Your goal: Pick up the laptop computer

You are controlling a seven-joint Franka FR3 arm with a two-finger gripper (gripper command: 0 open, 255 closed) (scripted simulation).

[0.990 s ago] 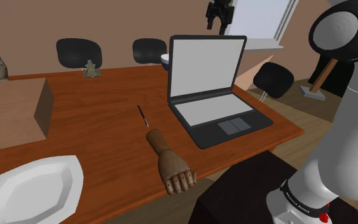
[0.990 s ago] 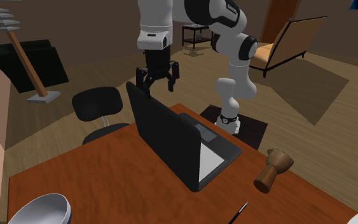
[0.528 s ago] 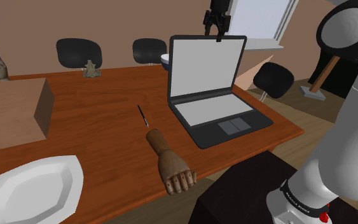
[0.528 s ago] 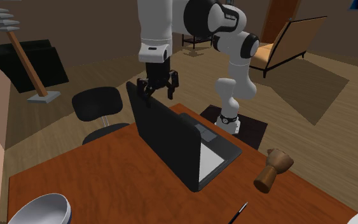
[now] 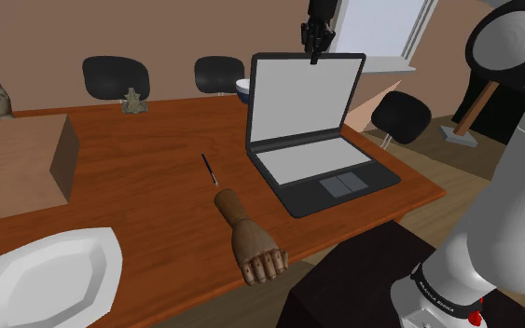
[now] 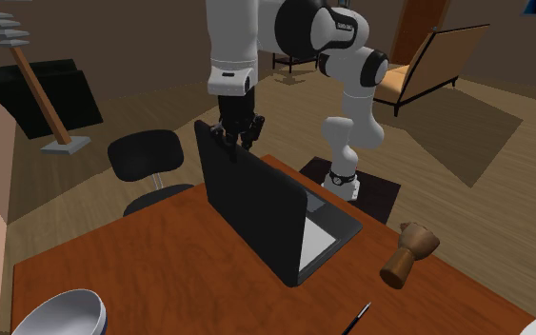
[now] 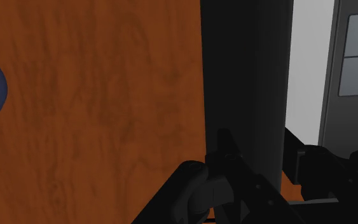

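Wooden model hand (image 5: pixel 249 244) lies on the brown table (image 5: pixel 148 186), in front of the laptop (image 5: pixel 307 121) and apart from it. A thin pen (image 5: pixel 210 170) lies nearer the laptop, off its keyboard side. The laptop stands open on the table, screen upright. The gripper (image 5: pixel 315 54) is clamped on the screen's top edge, its fingers (image 7: pixel 227 156) on either face. A white bowl (image 5: pixel 241 88) sits behind the laptop.
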